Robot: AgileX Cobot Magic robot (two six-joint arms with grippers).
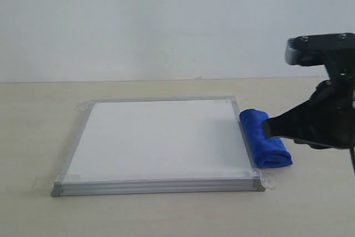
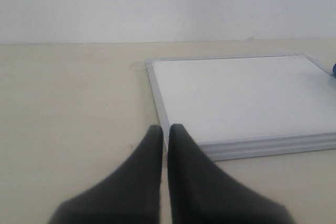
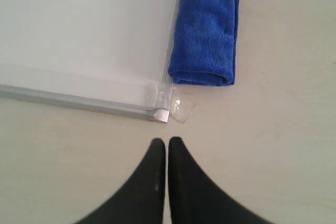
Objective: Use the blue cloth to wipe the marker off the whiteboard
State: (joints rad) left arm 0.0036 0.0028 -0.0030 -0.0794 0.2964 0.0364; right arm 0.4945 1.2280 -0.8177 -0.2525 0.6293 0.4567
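The whiteboard [image 1: 161, 137] lies flat on the table, silver-framed, and its white surface shows no red marker strokes in any view. The blue cloth [image 1: 272, 155], a rolled bundle, lies on the table along the board's right edge. My right gripper [image 1: 267, 127] hangs above the cloth, partly hiding it, shut with nothing in it. In the right wrist view the gripper [image 3: 167, 141] is short of the board's corner [image 3: 160, 113], and the cloth [image 3: 207, 30] lies beyond. My left gripper [image 2: 165, 128] is shut and empty, held well back from the board.
Clear tape tabs [image 3: 181, 106] stick out at the board's corners [image 1: 269, 181]. A plain pale wall [image 1: 166, 20] rises behind the beige table [image 1: 166, 215]. A sliver of the blue cloth [image 2: 334, 69] shows at the edge of the left wrist view.
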